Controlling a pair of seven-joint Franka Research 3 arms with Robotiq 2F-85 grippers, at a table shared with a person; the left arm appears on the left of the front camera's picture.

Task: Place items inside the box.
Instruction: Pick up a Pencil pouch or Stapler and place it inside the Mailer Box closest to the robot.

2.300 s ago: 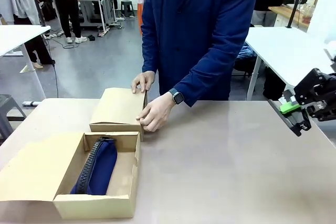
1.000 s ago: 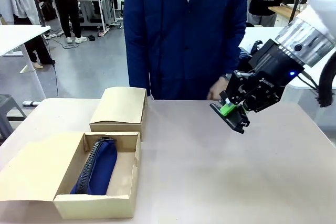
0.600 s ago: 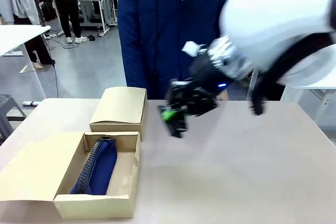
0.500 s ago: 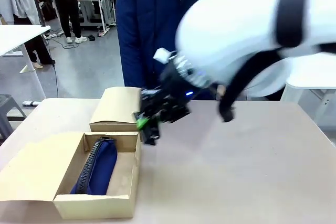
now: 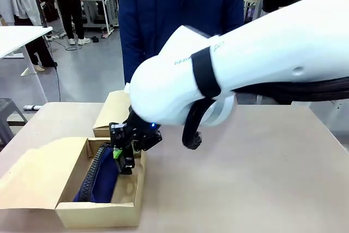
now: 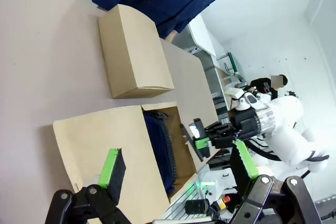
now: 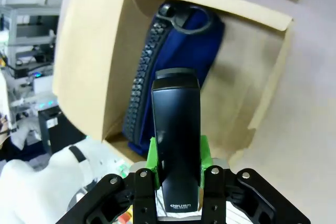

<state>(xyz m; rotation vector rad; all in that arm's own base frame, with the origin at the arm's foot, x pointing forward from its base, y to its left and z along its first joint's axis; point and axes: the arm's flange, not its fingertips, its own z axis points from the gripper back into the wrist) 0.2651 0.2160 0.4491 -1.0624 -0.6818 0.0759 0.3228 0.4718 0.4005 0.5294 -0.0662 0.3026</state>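
Over the cardboard box (image 5: 98, 215), the right tool (image 5: 124, 163) grasps a black stapler (image 7: 177, 108), likely aimed at bare space beside the navy pouch (image 5: 103, 181) for a clear drop; left tool (image 6: 177, 162) released.

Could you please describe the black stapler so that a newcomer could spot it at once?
Find the open box at the table's near left corner, with a navy pouch inside. Over its right half hangs the right end effector, shut on the black stapler. It is a hard, glossy black bar, clamped between green pads, not soft fabric like the pouch.
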